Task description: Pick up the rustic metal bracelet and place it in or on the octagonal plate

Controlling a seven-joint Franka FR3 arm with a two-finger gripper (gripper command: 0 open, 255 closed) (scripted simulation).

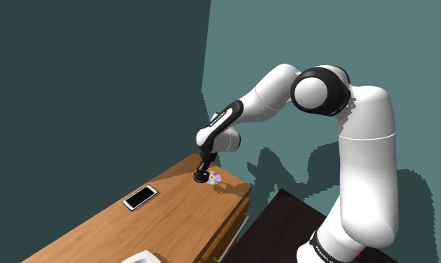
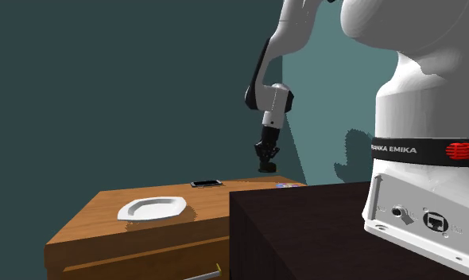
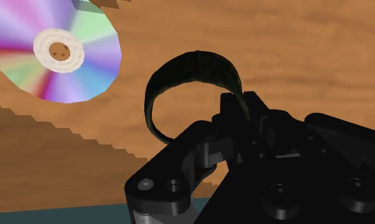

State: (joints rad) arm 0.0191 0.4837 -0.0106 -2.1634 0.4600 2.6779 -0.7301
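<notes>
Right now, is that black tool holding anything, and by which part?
The tool seems to pinch the dark bracelet by one side of its band.

So the wide, dark olive-black band bracelet (image 3: 199, 63) is held roughly level over the brown wooden top (image 3: 307, 44), lower part hidden. The shallow white octagonal plate (image 2: 152, 209) just sits flat on that same top, well apart from it.

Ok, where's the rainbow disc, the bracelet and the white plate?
disc (image 3: 75, 54): wrist view, pale ring round its hole.
bracelet (image 3: 192, 65): wrist view, top of the dark band.
plate (image 2: 152, 208): second exterior view, bare middle.
</notes>
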